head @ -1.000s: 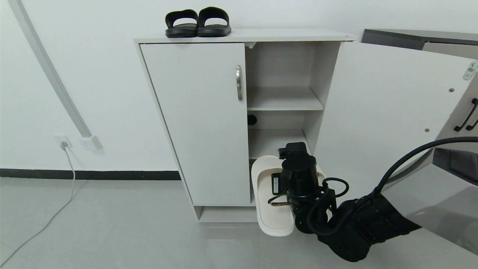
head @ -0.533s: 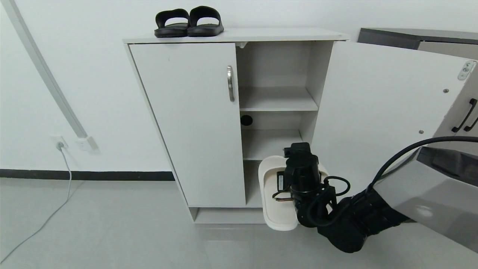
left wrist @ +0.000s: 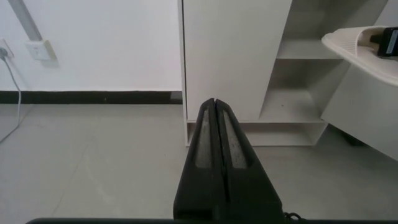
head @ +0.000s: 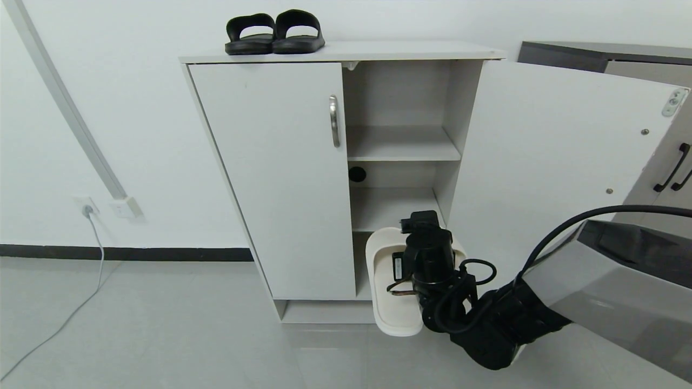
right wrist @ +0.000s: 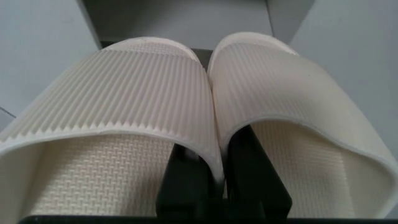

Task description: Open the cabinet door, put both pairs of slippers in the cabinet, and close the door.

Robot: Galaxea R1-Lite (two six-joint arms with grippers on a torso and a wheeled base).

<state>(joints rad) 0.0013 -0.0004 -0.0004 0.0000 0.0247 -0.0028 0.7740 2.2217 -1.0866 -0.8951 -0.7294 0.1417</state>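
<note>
White slippers [head: 390, 281], the pair, are in the air at the mouth of the cabinet's [head: 346, 51] open right half, low down near the lower shelf [head: 394, 208]. Toes point into the cabinet, heels stick out to the near side over the floor. Can't tell if the toes are past the front edge yet.

Progress, judged from how things lie:
- right door [head: 546, 156] is swung wide open, so step one is done
- left door [head: 275, 178] is closed
- white pair is picked up but not set down inside
- black slippers [head: 274, 33] sit side by side on the cabinet top, far left end, untouched
- left to do: place the white pair, fetch and place the black pair, close the right door. Roughly a third through.

Right gripper [right wrist: 222, 180] sits over the heel side of the white pair. Its fingers are pinched on the two inner strap edges where the slippers meet, so it carries both at once. In the right wrist view the ribbed straps [right wrist: 149, 81] lie just ahead of the fingers, with the dark cabinet opening beyond them.

Left gripper [left wrist: 214, 137] is low over the floor, near side, left of the open half and well apart from both pairs. Its fingers are pressed together with nothing between them. The white pair's edge shows off to its right in the left wrist view.
</note>
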